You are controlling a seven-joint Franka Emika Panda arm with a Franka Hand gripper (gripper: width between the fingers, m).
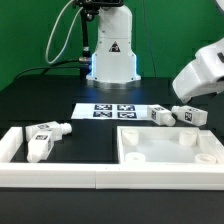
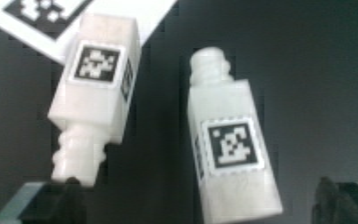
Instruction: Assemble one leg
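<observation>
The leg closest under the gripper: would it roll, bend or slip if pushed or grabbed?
Likely slides rather than rolls: the leg lies on a flat side of its square body. It looks like rigid moulded plastic, so bending seems unlikely. Its smooth faces might slip slightly in the open gripper.

Exterior view faces the table (image 1: 40,100); wrist view sits close above legs (image 2: 91,88).
</observation>
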